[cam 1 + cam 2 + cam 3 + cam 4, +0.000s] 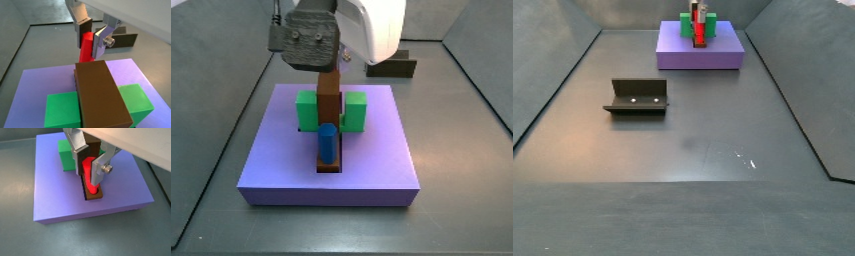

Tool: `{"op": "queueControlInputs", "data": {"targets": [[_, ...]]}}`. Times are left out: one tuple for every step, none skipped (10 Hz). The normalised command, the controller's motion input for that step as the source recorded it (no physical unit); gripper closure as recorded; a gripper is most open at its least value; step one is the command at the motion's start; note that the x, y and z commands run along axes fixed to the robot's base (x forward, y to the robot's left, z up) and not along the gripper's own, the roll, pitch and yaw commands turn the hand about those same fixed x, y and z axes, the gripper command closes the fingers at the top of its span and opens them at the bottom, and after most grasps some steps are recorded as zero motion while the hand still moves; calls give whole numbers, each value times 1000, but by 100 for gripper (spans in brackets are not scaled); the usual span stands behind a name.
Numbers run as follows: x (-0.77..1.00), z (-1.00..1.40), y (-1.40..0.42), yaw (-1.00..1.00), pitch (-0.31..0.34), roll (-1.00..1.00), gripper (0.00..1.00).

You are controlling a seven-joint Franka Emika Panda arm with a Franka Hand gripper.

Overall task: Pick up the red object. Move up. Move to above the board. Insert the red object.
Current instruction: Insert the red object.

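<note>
In both wrist views my gripper is shut on the red object, a slim upright red peg held between the two silver fingers. It hangs over the board, a lavender slab. The peg's lower end sits in the hole at the end of the brown block. A side view shows the red object standing upright on the board at the far end of the floor. In the side view with the arm close up, the red object is hidden.
Green blocks flank the brown block. A blue peg stands in the brown block's other end. The fixture stands on the grey floor away from the board. Grey walls ring the floor.
</note>
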Motion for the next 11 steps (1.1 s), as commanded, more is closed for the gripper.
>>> {"op": "queueControlInputs", "data": {"targets": [[0, 0, 60, -203, 0, 0, 100], [-9, -40, 66, -103, 0, 0, 100], [-43, -200, 43, -77, -46, 11, 100], [-103, -497, 0, -80, -147, 93, 100], [-154, -771, 0, -106, -220, 104, 100], [-186, -817, 0, -126, -213, 80, 100], [-126, -826, 0, -149, -206, 19, 100], [-111, -763, 117, -203, -184, -30, 100], [-26, -449, 186, -160, -101, -91, 100], [-91, -26, 211, -177, 0, -113, 100], [86, 237, 303, -23, -6, -270, 100]]}}
